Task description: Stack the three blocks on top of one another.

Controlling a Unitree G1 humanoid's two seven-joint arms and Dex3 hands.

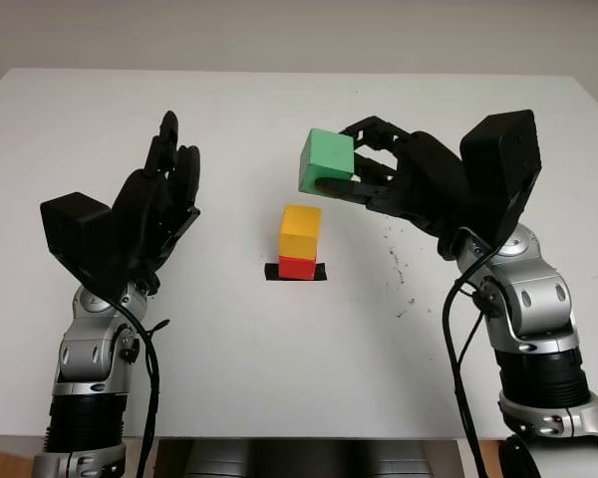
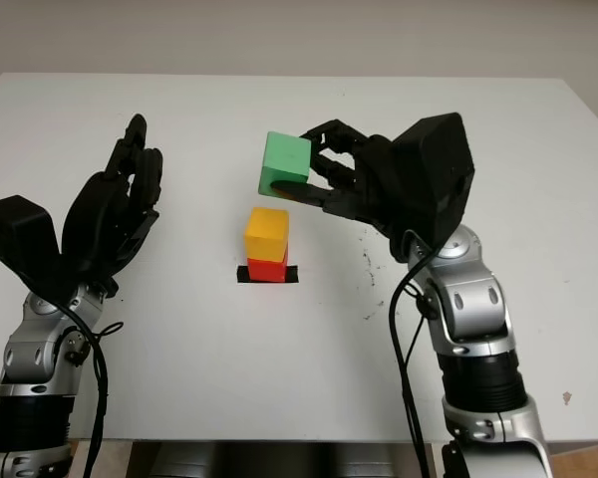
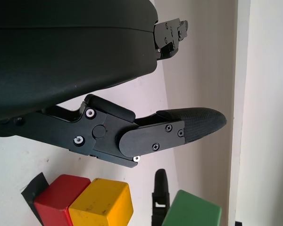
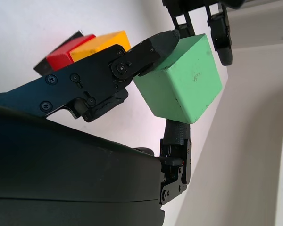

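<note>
Spanning white table [image 1: 279, 378] | black patch [image 1: 319, 272] under red block [image 1: 297, 267]

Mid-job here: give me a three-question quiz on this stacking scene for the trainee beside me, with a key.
1. True or false: the yellow block sits on the red block.
2. Which hand grips the green block? A) left hand B) right hand C) neither
3. Fill in: the red block stands on a patch of ____ tape on the table.

Key:
1. True; the two are already stacked.
2. B; the right hand holds the green block in the air, above the stack and a little off to the robot's right, while the left hand is open, raised to the left of the stack.
3. black
</note>
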